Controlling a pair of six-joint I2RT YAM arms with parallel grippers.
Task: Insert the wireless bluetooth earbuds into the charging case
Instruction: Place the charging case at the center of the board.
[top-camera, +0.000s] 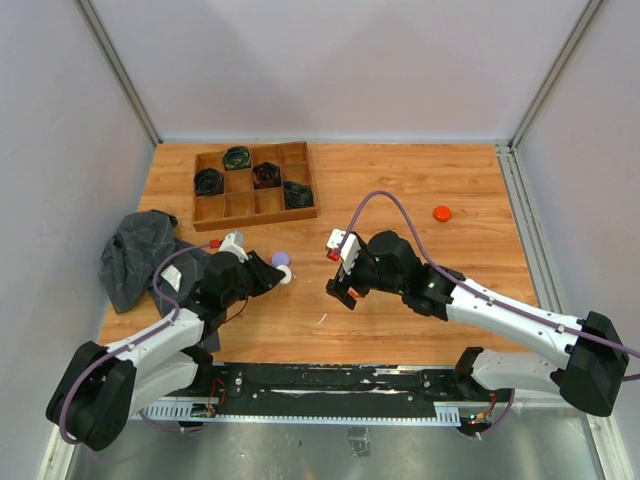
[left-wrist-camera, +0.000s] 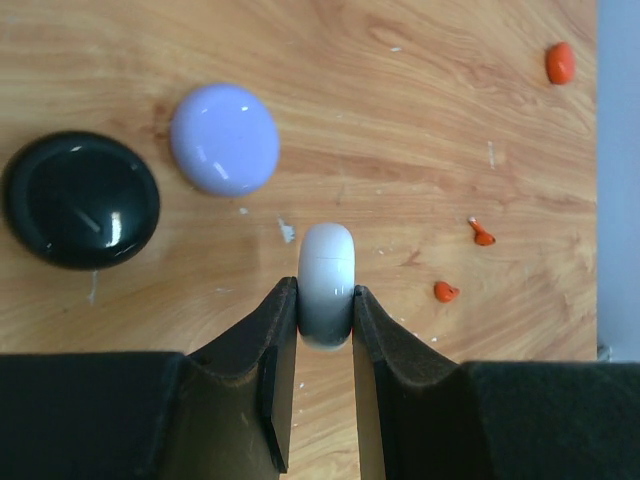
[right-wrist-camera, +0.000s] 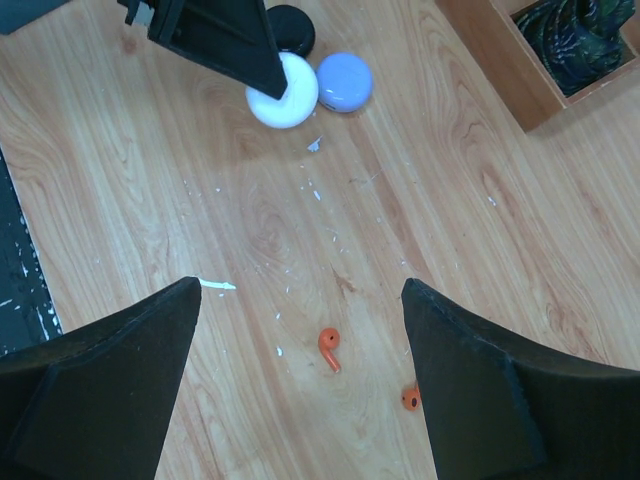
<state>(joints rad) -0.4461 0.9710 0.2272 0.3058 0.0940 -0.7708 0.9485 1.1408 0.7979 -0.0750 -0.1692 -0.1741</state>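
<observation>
On wood-grain table (right-wrist-camera: 150, 180): left gripper (left-wrist-camera: 325, 300) pinching glossy white rounded case (left-wrist-camera: 326, 265), apparently lid-shut; right gripper (right-wrist-camera: 300, 290) spread wide, empty, above tiny orange earbuds (right-wrist-camera: 330, 348).

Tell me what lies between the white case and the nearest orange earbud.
Only bare table with white flecks lies between the white case and that orange earbud, per the right wrist view.

I see two tiny orange-red plastic earbuds (right-wrist-camera: 330, 349) lying loose on wooden tabletop (right-wrist-camera: 200, 200), near each other, not touching. One lies on side, stem visible. Other too small for me to read pose. Small glossy white rounded charging case (left-wrist-camera: 326, 283) is held up off the table, seam visible, lid closed, pinched in left gripper (left-wrist-camera: 325, 312), apart from both earbuds.
</observation>
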